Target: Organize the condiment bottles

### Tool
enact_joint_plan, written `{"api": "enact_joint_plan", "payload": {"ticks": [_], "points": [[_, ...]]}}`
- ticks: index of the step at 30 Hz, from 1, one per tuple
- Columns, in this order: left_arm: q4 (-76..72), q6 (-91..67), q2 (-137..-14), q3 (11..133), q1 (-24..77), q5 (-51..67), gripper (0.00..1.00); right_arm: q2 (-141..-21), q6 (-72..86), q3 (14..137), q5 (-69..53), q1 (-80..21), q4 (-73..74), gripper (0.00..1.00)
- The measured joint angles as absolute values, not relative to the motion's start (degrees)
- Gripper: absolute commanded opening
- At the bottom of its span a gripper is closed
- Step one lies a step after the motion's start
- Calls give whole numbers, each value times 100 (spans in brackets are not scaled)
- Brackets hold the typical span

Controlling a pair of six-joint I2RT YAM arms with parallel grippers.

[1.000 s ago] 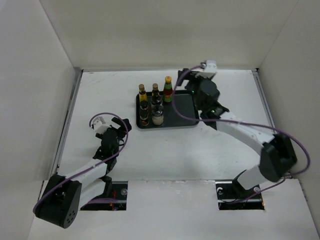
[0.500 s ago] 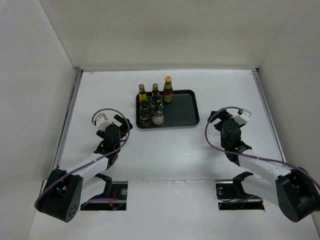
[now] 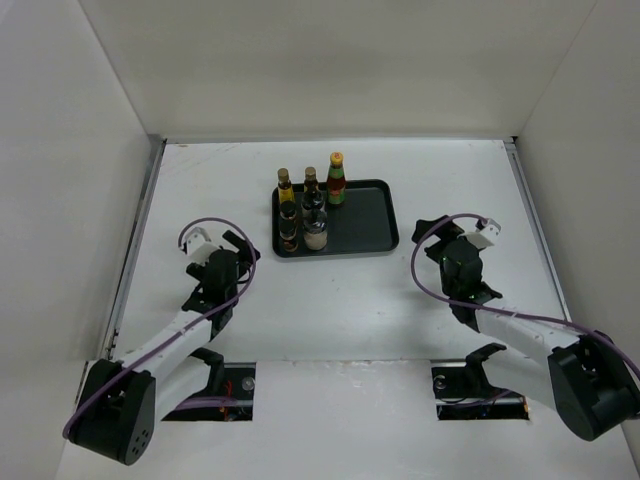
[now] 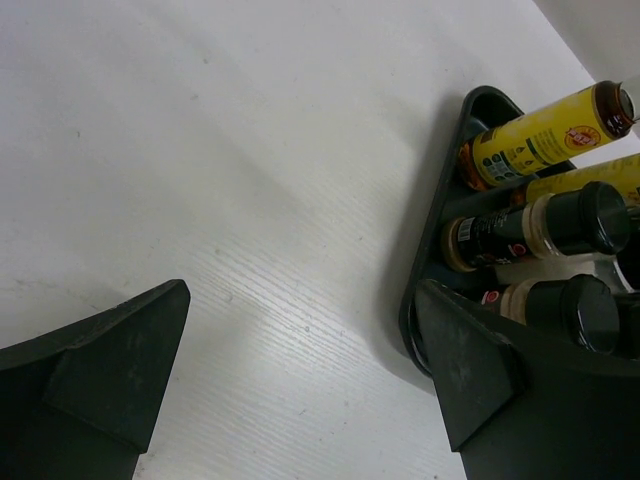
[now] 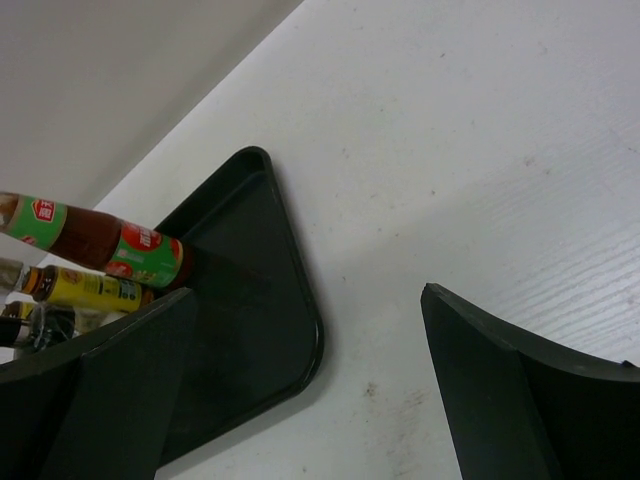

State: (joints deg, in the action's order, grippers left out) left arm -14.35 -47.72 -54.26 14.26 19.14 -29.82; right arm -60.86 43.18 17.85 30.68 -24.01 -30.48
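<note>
The condiment bottles stand grouped in the left part of a black tray [image 3: 365, 218]. A red bottle with a green label [image 3: 336, 180] and two yellow-amber bottles [image 3: 285, 186] form the back row. Dark jars [image 3: 289, 228] and whitish black-capped bottles [image 3: 316, 234] stand in front of them. My left gripper [image 3: 243, 252] is open over bare table, left of the tray. The right gripper [image 3: 432, 240] is open just right of the tray. In the left wrist view the gripper [image 4: 300, 350] holds nothing, with a yellow bottle [image 4: 540, 135] and the tray's corner [image 4: 440, 230] ahead. In the right wrist view the gripper [image 5: 310, 370] is empty near the tray [image 5: 260, 280] and the red bottle [image 5: 100, 240].
White walls close in the table on the left, back and right. The tray's right half [image 3: 372, 205] holds nothing. Purple cables loop over both arms.
The right arm has drawn back from over the tray to the table at its right. The left arm has shifted slightly toward the near edge. Both grippers stayed open.
</note>
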Motion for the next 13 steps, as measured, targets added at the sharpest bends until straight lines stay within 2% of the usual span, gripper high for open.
{"api": "enact_joint_plan", "payload": {"ticks": [13], "points": [[-1334,-4762,-5756,1428,1914,-3026,100,-6066,4359,1782,2987,-2401,-3050,100]]}}
